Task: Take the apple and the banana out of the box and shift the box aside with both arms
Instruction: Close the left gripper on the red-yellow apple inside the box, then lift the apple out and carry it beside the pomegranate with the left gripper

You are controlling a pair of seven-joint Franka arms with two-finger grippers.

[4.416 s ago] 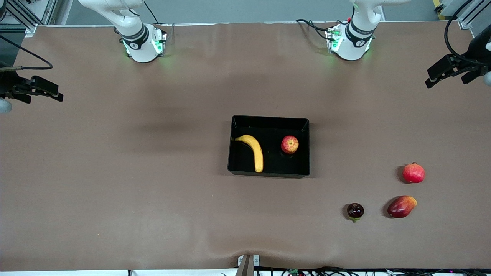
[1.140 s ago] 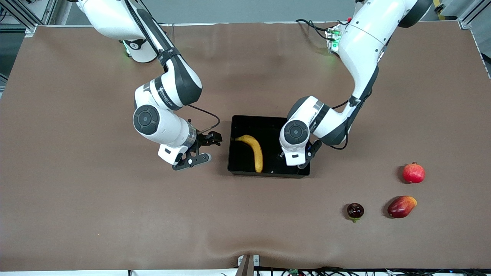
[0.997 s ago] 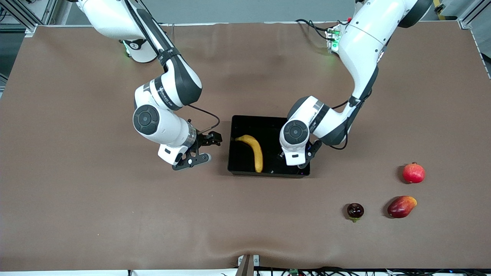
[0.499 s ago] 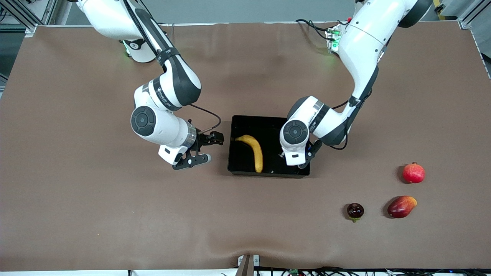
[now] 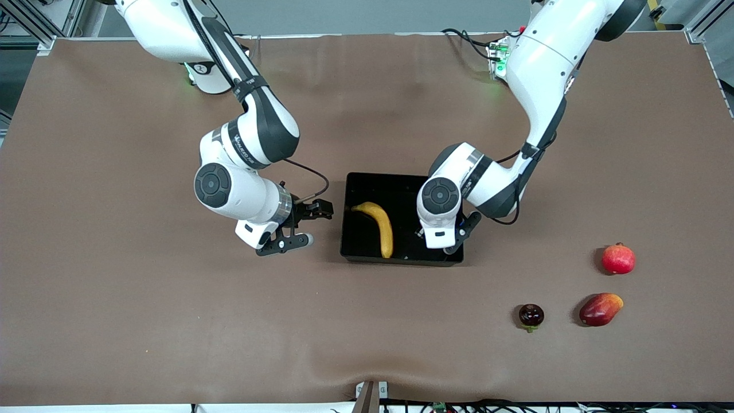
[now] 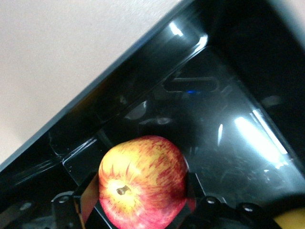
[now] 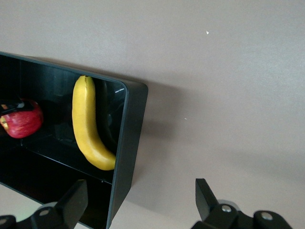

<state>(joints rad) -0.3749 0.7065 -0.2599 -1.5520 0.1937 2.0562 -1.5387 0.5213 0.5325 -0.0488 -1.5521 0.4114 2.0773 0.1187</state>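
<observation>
Closing on the apple (image 6: 142, 180) with the left hand (image 6: 143, 200) — fingers (image 6: 88, 198) pressing either flank of the fruit, down inside the box (image 5: 355, 252) near the wall at the left arm's end. Needing now a straight vertical lift, keeping the grip centred on the widest part of the apple so the round skin is not squirting out sideways. Clearing the low glossy wall fully before swinging outward, since catching the rim would be dragging the whole box along.

Hovering wide open with the right hand (image 5: 293, 225), over bare desk (image 5: 172, 321) just beside the box wall at the right arm's end — waiting there, well placed for the banana (image 5: 378, 227), lying along the box floor next to that wall, its tip toward the edge nearer the front camera. Worth gripping it across the middle of its curve, not the tapering end.

Setting the apple down toward the left arm's end of the desk, well apart from the pomegranate (image 5: 618, 258), the mango (image 5: 600, 309) and the small dark fruit (image 5: 531, 315) sitting near that front corner.
</observation>
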